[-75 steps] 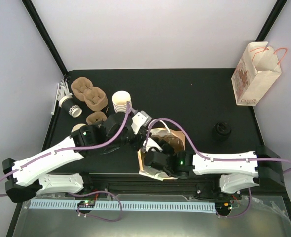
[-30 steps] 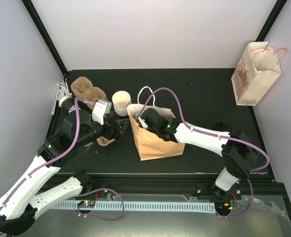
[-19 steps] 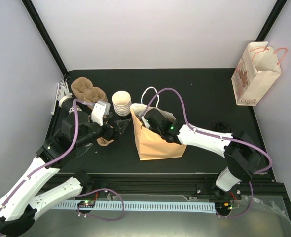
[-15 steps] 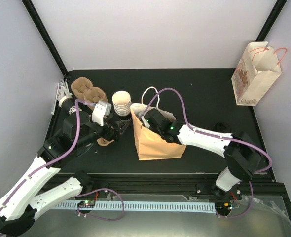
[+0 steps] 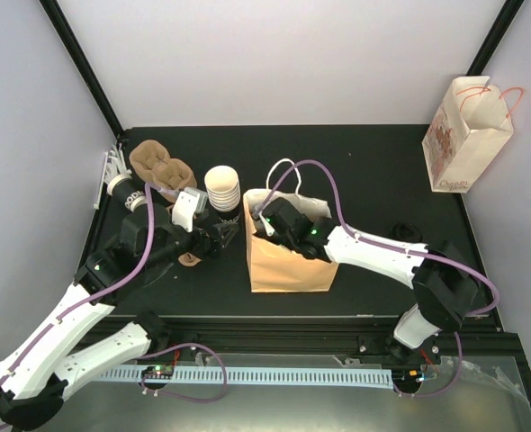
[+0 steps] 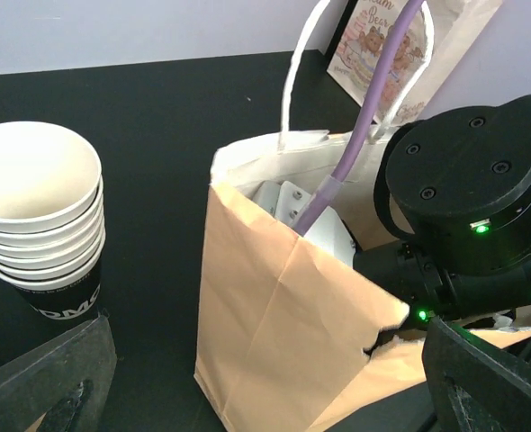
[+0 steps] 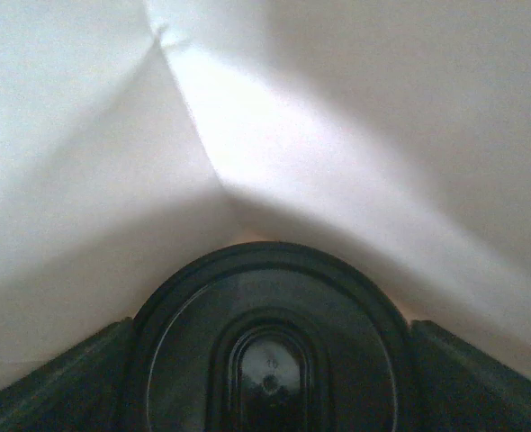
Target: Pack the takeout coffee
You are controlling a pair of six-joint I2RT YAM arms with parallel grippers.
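One arm works at the upright brown paper bag with white cord handles (image 5: 288, 265). Reaching inside, the right gripper (image 7: 267, 391) sits over the takeout coffee, low between the bag's white inner walls; only its round black plastic lid (image 7: 267, 342) shows. Fingers flank that lid, though whether they press or have let go I cannot tell. The left gripper (image 5: 222, 238) hangs spread wide, empty, just beside the bag, probably ready to steady it.

Robot lab cell: black table (image 5: 364, 171) boxed by plain white walls (image 5: 274, 54) and black frame posts (image 5: 82, 63)
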